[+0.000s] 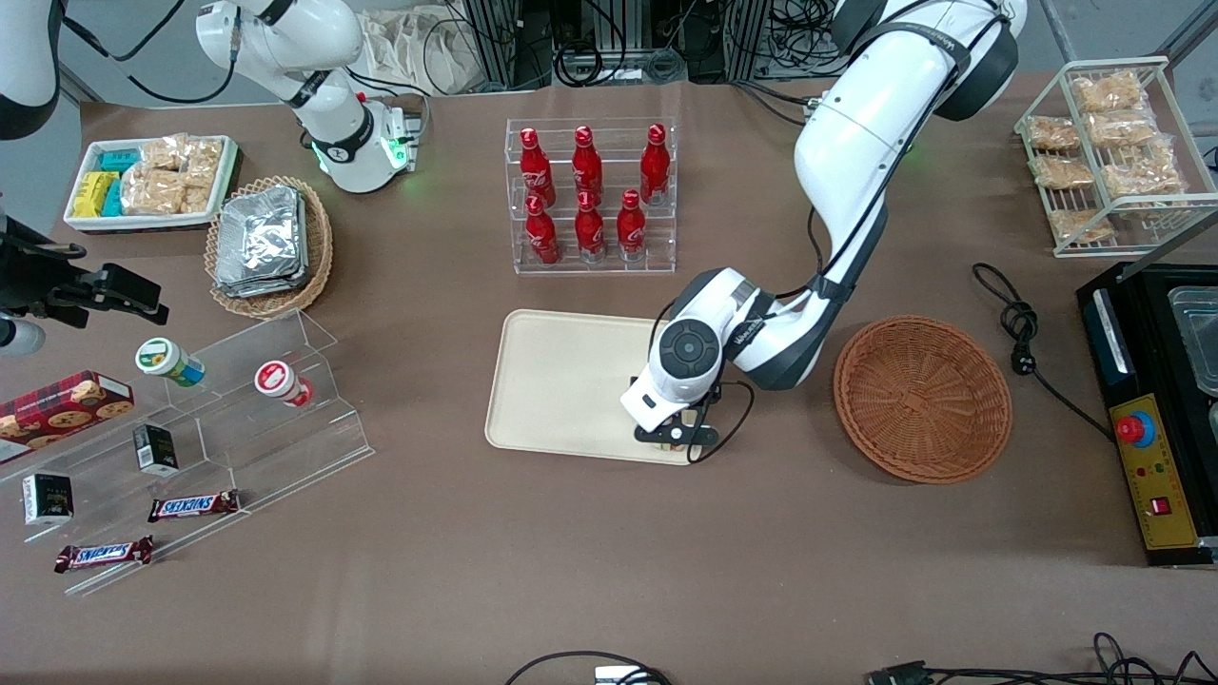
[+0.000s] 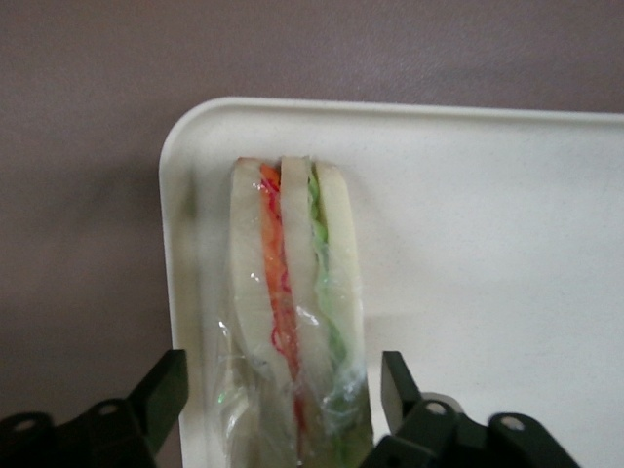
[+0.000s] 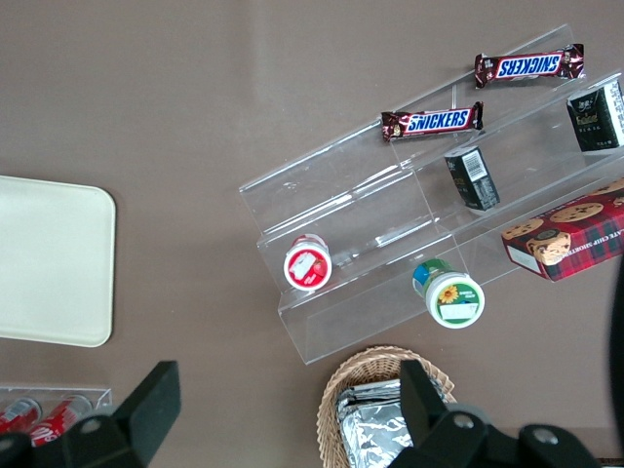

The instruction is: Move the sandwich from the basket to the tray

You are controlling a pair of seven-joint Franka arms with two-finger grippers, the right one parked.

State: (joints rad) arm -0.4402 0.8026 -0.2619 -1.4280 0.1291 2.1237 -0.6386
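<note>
The sandwich (image 2: 292, 322), a wrapped wedge with pale bread and orange-red and green filling, lies on the cream-beige tray (image 2: 487, 244) close to one rounded corner. My left gripper (image 2: 283, 375) is open, its two black fingers standing either side of the sandwich with a gap on each side. In the front view the gripper (image 1: 676, 436) hangs low over the tray (image 1: 561, 381) at its corner nearest the camera and the basket, and it hides the sandwich. The reddish-brown wicker basket (image 1: 921, 398) sits beside the tray toward the working arm's end, with nothing in it.
A clear rack of red bottles (image 1: 592, 195) stands farther from the camera than the tray. A black cable (image 1: 1018, 328) and a black machine (image 1: 1156, 409) lie past the basket. An acrylic stand (image 1: 219, 428) and a tan basket of foil packets (image 1: 269, 245) are toward the parked arm's end.
</note>
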